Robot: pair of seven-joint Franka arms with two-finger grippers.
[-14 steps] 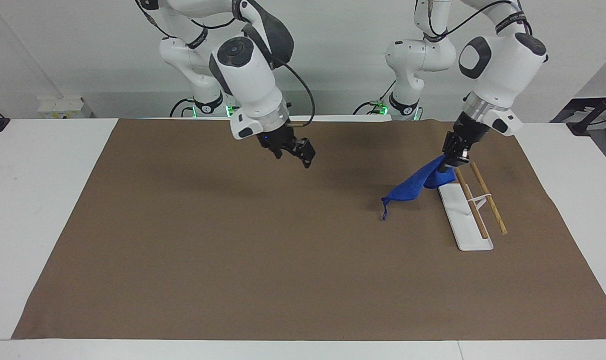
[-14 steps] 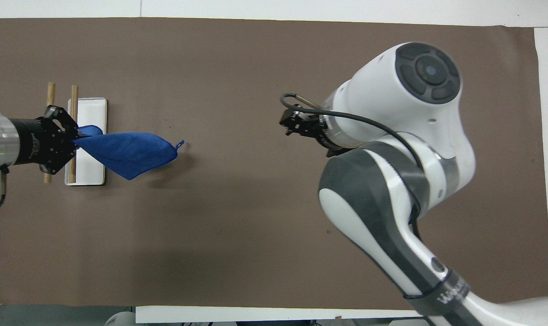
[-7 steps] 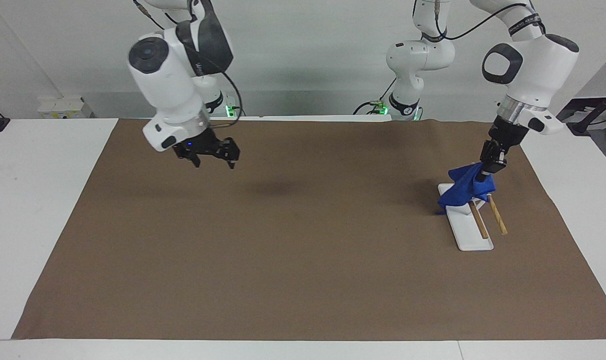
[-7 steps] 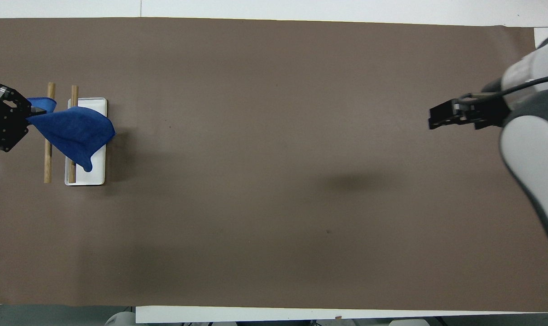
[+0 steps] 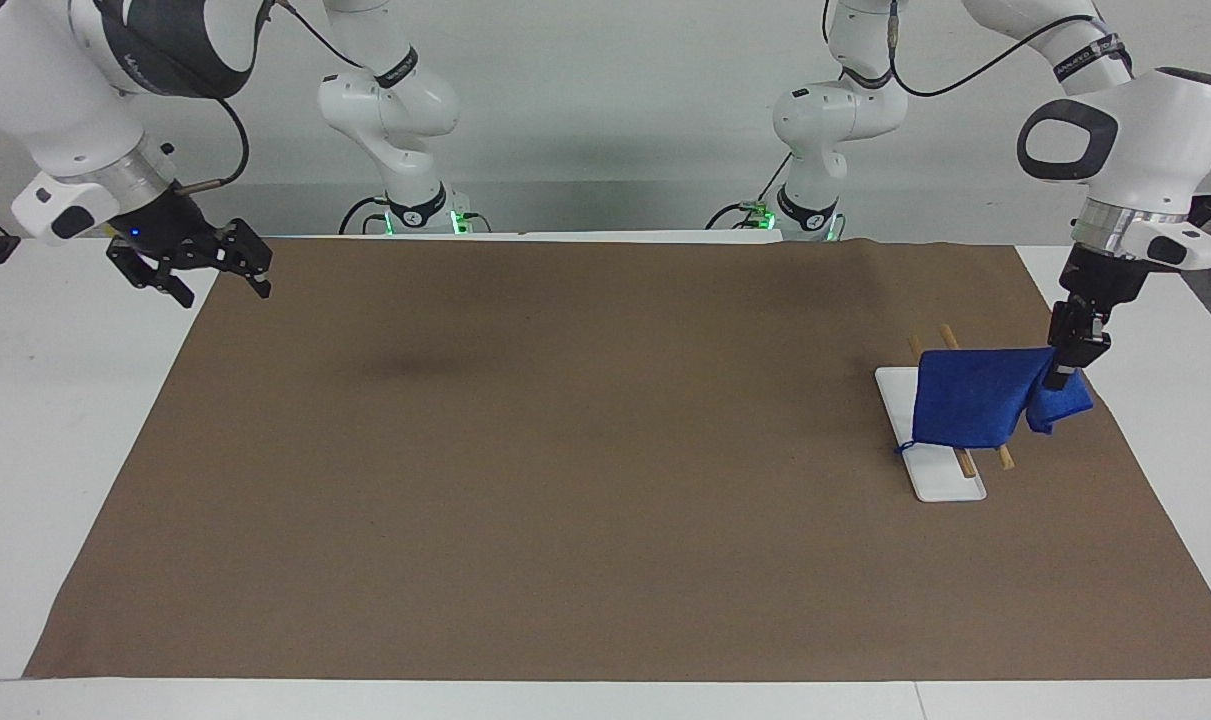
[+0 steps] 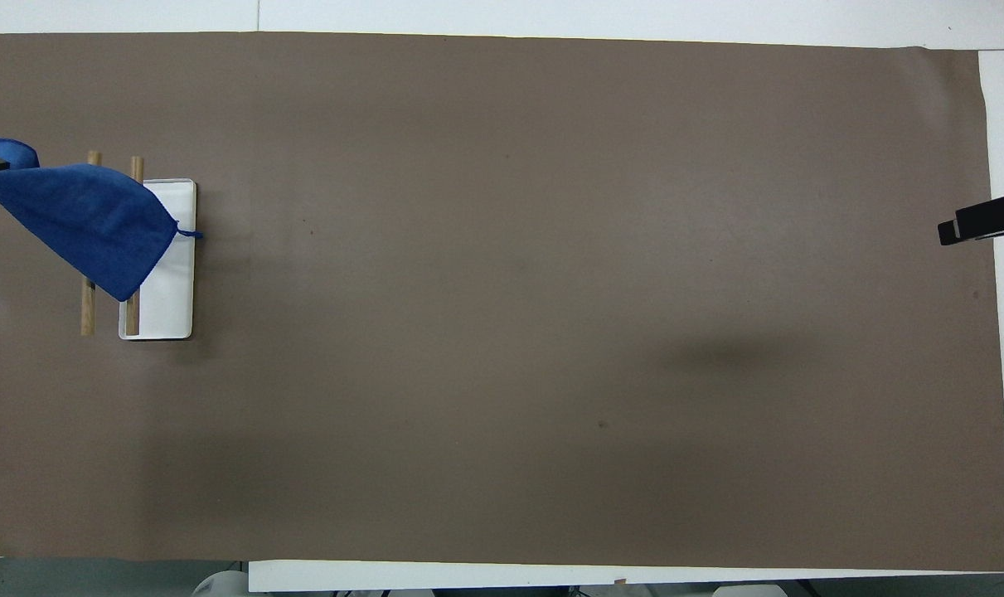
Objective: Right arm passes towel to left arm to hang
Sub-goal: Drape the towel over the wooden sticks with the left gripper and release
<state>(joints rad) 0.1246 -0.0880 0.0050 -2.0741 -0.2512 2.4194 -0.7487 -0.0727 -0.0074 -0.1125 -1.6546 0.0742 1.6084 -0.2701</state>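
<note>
Holding the towel (image 5: 970, 395) by one corner, the left gripper (image 5: 1060, 377) has its fingers pinched shut on the cloth in the facing view, so the sheet falls from the fingertips across the two wooden rails of the rack (image 5: 933, 478); the grip looks chosen to let the free end drape on the side of the rails away from the fingers, while a small bunch hangs directly below the fingertips. The right gripper (image 5: 217, 274) waits, fingers spread and empty, over the mat (image 5: 565, 480) edge at its own end of the table, well apart from the rack. In the overhead view, only the tips of both grippers enter at the frame edges, the left gripper's at the cloth; the cloth spans both rails and overlaps the white base. My judgement: room around the rack is ample, and the hang awaits release.
</note>
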